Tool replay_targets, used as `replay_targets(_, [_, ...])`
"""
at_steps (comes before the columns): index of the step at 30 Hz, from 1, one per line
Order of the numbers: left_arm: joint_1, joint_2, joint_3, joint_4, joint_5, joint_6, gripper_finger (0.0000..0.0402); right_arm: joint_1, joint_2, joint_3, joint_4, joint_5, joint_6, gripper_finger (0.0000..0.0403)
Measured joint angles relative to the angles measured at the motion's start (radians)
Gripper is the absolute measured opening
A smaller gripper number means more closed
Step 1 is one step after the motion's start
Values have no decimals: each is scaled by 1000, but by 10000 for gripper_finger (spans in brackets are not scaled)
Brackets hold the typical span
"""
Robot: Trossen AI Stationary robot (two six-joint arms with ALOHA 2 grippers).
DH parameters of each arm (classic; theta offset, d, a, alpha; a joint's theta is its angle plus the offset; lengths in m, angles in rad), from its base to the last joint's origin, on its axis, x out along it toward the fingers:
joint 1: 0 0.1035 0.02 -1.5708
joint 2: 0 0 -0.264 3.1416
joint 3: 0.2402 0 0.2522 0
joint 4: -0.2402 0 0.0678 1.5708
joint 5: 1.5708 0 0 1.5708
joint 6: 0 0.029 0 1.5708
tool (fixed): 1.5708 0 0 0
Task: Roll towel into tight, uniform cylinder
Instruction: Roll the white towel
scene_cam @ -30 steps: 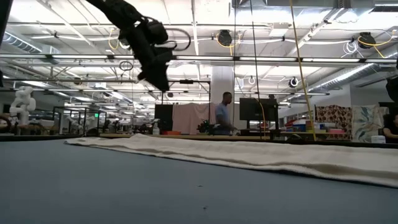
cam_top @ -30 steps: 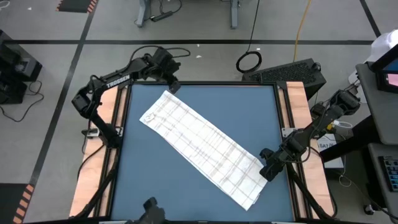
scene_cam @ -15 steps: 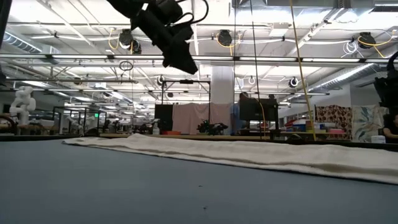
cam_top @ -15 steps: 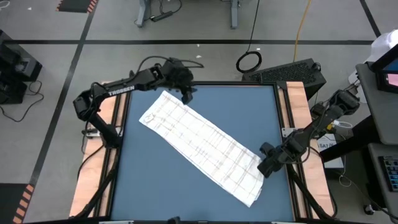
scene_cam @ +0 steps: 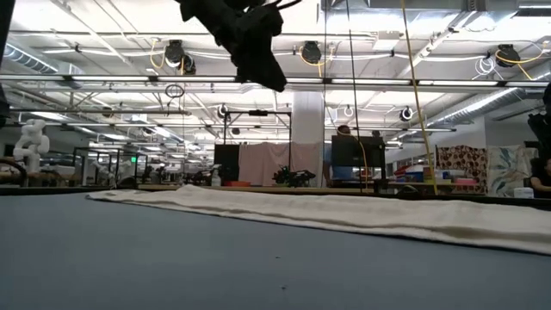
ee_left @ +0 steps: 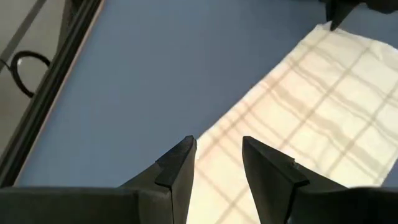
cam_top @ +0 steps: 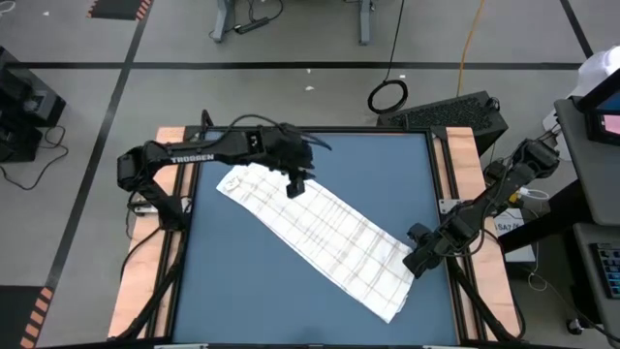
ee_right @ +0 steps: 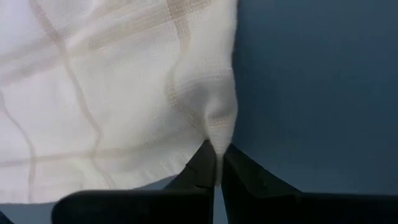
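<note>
The white towel with faint grid lines lies flat and slantwise on the blue table, running from the far left to the near right. My left gripper hangs open well above the towel's far-left part. In the low view it is high over the cloth and touches nothing. My right gripper is down at the towel's right corner, shut on the cloth. My right gripper pinches the towel's edge near its right corner between its two fingertips. The fingers come steeply from above on the table's right side. The cloth puckers into a small ridge at the fingertips, and the remainder lies flat on the table.
Wooden rails border the table's left and right sides. Bare blue surface shows at the near left and at the far right. A cable coil and a dark case lie on the floor beyond the far edge.
My left gripper has swung from the table's far left corner toward the right and near side, staying high, and now hangs over the towel's far-left part. The towel's right end has moved slightly.
</note>
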Motion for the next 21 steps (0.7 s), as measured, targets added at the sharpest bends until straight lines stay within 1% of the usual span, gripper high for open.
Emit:
replay_targets(2, [-23,16,0,39,-9,-4,141,1,2,20,-33,5,-7,6])
replay_targets(5, [-57,35,-2,96,-14,-3,141,1,6,77,-101,75,-46,6])
replay_targets(7, [-73,55,2,146,-14,36,141,1,7,122,-153,102,-52,6])
replay_targets(9, [-78,74,0,120,-37,102,141,1,7,155,-208,122,-54,6])
replay_targets(12, [-42,89,-1,91,-67,187,141,0,8,189,-257,129,-51,6])
replay_targets(13, [-21,89,-1,89,-53,198,141,0,8,191,-261,129,-48,6])
replay_targets(14, [2,89,-1,92,-16,201,141,0,10,191,-261,129,-47,6])
replay_targets(18, [74,107,0,146,175,184,141,0,25,191,-272,129,-48,6])
replay_targets(19, [89,115,0,143,201,186,141,0,34,191,-278,129,-51,6])
replay_targets(21, [111,137,0,136,222,201,141,0,56,191,-281,129,-50,6])
